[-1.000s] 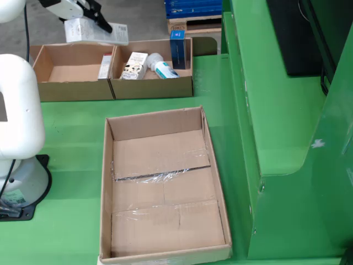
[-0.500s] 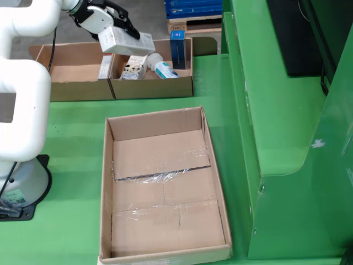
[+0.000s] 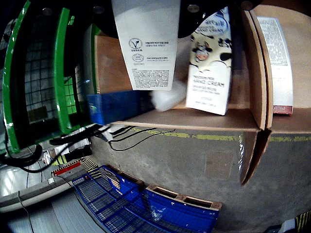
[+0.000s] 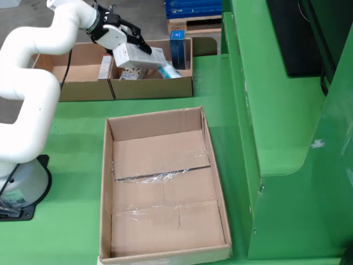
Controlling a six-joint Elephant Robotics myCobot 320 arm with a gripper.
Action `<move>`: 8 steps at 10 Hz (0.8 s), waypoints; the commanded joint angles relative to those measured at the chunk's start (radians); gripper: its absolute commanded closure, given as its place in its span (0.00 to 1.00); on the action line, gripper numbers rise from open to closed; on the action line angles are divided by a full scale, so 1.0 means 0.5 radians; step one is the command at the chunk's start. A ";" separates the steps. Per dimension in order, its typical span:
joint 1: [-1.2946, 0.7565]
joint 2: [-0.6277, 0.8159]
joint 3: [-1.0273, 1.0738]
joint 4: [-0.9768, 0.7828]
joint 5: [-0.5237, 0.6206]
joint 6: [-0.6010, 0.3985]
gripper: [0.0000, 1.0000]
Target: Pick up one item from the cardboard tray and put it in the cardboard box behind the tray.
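1. In the fixed view the white arm (image 4: 33, 83) reaches from its base at the near left up over the far boxes.
2. Its gripper (image 4: 134, 47) is closed on a white carton (image 4: 139, 56), held lengthwise above the far right box (image 4: 152, 87).
3. In the wrist view the same carton (image 3: 148, 43) hangs from the top edge, its printed face with a "VEGAN" mark towards the camera; the fingers themselves are out of sight there.
4. Behind it in the wrist view a hand cream carton (image 3: 210, 68) with a cow picture stands in the box (image 3: 204, 121), leaning a little.
5. A pale wrapped item (image 3: 167, 97) lies between the two cartons, too blurred to name.
6. A blue pack (image 3: 114, 107) stands at the left end of that box; in the fixed view it (image 4: 177, 43) is at the box's far right corner.
7. Past the cardboard wall, on the right in the wrist view, another white carton (image 3: 276, 58) lies in the neighbouring box; in the fixed view that far left box (image 4: 71, 88) sits touching the right one.
8. A large tray (image 4: 162, 182) lies near the camera on the green table (image 4: 71, 138), with only tape across its floor.
9. Blue pallets (image 3: 146, 204) stand on the grey floor beyond the table.
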 commanded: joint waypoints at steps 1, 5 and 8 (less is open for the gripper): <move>-0.015 -0.180 0.058 0.831 -0.033 -0.005 1.00; -0.015 -0.180 0.058 0.831 -0.033 -0.145 1.00; -0.015 -0.180 0.058 0.831 -0.033 -0.166 1.00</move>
